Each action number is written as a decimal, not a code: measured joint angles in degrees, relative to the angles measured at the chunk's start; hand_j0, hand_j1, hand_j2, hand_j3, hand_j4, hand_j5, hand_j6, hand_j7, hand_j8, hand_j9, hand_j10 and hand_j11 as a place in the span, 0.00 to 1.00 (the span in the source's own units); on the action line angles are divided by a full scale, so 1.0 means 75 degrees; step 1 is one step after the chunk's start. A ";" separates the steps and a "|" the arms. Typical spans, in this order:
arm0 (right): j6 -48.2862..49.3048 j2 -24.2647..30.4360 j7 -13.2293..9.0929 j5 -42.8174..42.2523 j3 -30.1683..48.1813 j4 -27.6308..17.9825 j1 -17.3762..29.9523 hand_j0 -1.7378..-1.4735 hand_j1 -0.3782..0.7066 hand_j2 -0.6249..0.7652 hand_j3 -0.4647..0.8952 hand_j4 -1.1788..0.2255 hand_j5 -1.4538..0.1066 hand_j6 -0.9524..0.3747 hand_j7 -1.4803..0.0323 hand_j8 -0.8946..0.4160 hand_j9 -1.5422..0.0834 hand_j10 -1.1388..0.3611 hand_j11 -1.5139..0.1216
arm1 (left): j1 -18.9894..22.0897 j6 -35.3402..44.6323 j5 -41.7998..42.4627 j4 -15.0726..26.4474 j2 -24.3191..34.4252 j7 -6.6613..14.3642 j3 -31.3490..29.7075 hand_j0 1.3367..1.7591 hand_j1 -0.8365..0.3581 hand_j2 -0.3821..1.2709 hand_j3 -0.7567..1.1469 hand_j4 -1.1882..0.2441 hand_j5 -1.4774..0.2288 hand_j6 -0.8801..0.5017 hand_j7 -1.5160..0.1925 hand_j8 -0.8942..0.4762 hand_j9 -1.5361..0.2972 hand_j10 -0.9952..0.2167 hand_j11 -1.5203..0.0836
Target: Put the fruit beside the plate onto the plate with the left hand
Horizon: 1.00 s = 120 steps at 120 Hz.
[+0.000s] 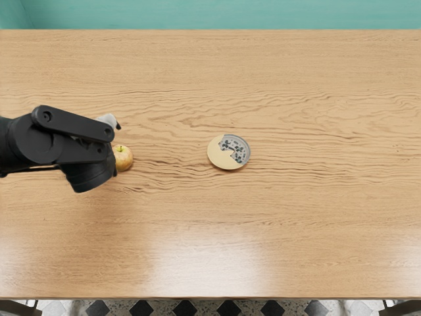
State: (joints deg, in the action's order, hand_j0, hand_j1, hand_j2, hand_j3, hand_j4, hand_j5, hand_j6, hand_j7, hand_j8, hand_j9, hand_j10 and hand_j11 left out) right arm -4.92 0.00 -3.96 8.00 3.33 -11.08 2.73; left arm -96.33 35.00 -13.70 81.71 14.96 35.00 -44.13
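On the left of the bench, my left hand sits against the apple, which lies just off its right edge (grip or mere contact: I cannot tell). Plate stands well apart, further right along the same line.

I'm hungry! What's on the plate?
Only a grey pattern; no food. Nothing covers the plate. The apple lies on the table beside the left hand.

Wooden table; yellow apple at left, small plate near centre, well apart.
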 joint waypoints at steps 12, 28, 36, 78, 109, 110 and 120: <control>0.0000 0.0000 0.0000 0.0000 0.0001 0.0000 0.0000 0.30 0.07 0.44 0.34 0.81 0.90 0.69 0.95 0.65 0.92 0.73 0.90 | 0.0000 0.0000 0.0006 -0.0070 -0.0089 0.0000 0.0021 0.76 0.74 0.26 0.40 0.66 0.68 0.46 0.70 0.47 0.66 0.62 0.75; 0.0000 0.0000 0.0000 0.0000 0.0001 0.0000 0.0000 0.30 0.07 0.44 0.34 0.81 0.90 0.69 0.95 0.65 0.92 0.73 0.90 | 0.0074 0.0000 0.0014 -0.0149 -0.0358 0.0000 0.0056 0.76 0.74 0.26 0.40 0.66 0.68 0.46 0.70 0.47 0.66 0.62 0.75; 0.0000 0.0000 0.0000 0.0000 0.0001 0.0001 0.0000 0.30 0.07 0.44 0.34 0.81 0.90 0.69 0.95 0.65 0.92 0.73 0.90 | 0.0105 0.0000 0.0019 -0.0211 -0.0419 0.0000 0.0063 0.76 0.74 0.26 0.40 0.66 0.68 0.46 0.70 0.47 0.66 0.62 0.75; 0.0000 0.0000 0.0000 0.0000 0.0001 0.0001 0.0000 0.30 0.07 0.44 0.34 0.81 0.90 0.69 0.95 0.65 0.92 0.73 0.90 | 0.0316 0.0000 0.0169 -0.0595 -0.0846 0.0000 0.0013 0.76 0.74 0.26 0.40 0.65 0.67 0.45 0.69 0.47 0.66 0.61 0.74; 0.0000 0.0000 0.0000 0.0000 0.0001 0.0001 -0.0001 0.30 0.07 0.44 0.34 0.81 0.90 0.69 0.95 0.65 0.92 0.73 0.90 | 0.0432 0.0000 0.0165 -0.0842 -0.0994 0.0000 -0.0049 0.76 0.63 0.28 0.40 0.58 0.59 0.38 0.62 0.39 0.58 0.53 0.66; 0.0000 0.0000 0.0000 0.0000 0.0001 0.0001 -0.0001 0.30 0.07 0.44 0.34 0.81 0.90 0.69 0.95 0.65 0.92 0.73 0.90 | 0.0433 0.0000 0.0165 -0.0851 -0.0996 0.0000 -0.0052 0.76 0.63 0.28 0.40 0.58 0.59 0.37 0.61 0.39 0.58 0.52 0.65; 0.0000 0.0000 0.0000 0.0000 0.0001 0.0001 -0.0001 0.30 0.07 0.44 0.34 0.81 0.90 0.69 0.95 0.65 0.92 0.73 0.90 | 0.0458 0.0000 0.0165 -0.0921 -0.1010 0.0000 -0.0073 0.76 0.59 0.28 0.40 0.55 0.56 0.35 0.59 0.36 0.56 0.49 0.63</control>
State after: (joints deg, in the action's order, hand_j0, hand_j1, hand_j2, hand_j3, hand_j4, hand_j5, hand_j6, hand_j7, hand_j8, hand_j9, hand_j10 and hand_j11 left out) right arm -4.92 0.00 -3.96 8.00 3.34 -11.07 2.72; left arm -92.89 35.00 -12.47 74.81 7.38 35.00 -44.68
